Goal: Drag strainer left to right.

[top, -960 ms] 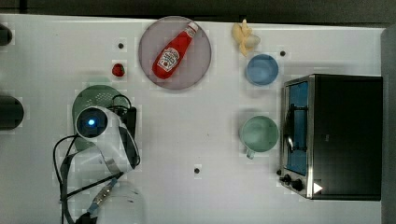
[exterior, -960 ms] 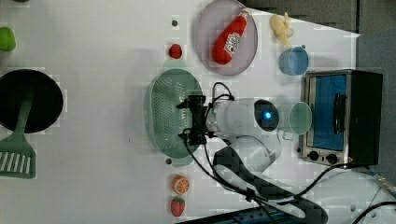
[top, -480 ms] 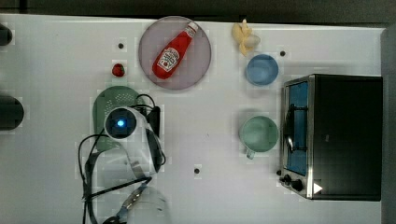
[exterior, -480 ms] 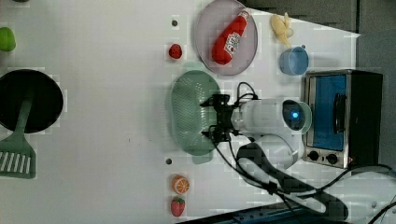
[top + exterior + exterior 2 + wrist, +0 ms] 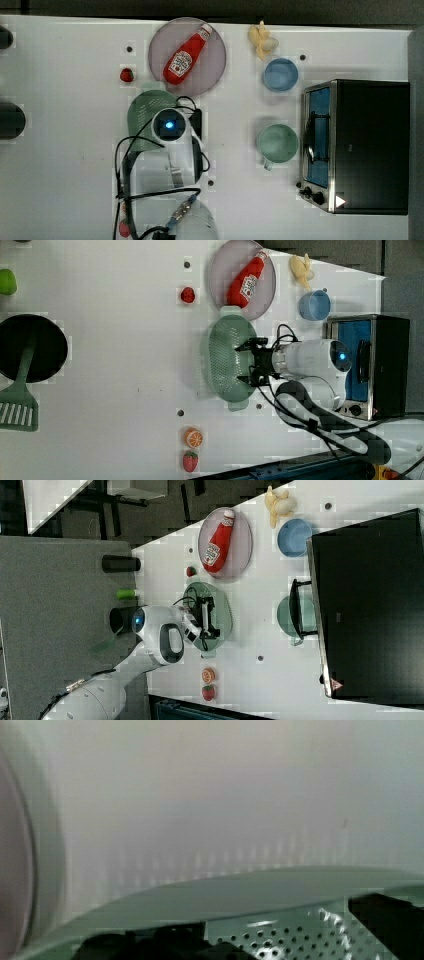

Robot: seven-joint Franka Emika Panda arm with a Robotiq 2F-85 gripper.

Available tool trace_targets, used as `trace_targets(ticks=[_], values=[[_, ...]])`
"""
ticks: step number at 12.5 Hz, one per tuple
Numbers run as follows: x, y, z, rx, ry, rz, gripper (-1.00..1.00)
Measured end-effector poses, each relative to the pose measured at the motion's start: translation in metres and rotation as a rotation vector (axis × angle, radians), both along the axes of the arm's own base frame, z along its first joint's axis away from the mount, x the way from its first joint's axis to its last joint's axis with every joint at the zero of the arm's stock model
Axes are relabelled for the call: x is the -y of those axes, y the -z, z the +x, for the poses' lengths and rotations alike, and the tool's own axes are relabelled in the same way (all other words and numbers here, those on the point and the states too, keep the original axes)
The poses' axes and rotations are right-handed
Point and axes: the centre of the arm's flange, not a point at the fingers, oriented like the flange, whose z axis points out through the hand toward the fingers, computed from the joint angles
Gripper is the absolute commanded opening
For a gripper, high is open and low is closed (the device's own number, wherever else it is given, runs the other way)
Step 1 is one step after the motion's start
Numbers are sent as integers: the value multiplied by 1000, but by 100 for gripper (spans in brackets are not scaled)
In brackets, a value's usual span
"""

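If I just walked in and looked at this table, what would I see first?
Probably the white robot arm reaching over the middle of the white table, its gripper down inside the pale mint-green plastic strainer with rows of little holes. Next, the bright red ketchup bottle lying on a round grey plate at the top view's top edge, and the big black toaster oven with a blue glass door at the top view's right.

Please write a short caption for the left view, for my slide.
Robot gripper inside the green strainer on a white table, just below a plate with a ketchup bottle.
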Motion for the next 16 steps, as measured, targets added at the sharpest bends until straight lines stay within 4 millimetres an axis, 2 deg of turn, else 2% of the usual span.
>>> trace_targets(ticks=[3, 7, 13, 16], values=[[51, 8, -11, -35, -6, -21, 100], [98, 7, -8, -14, -17, -37, 100], [140, -1, -4, 0, -84, -53, 100], [167, -13, -7, 8, -135, -62, 100]])
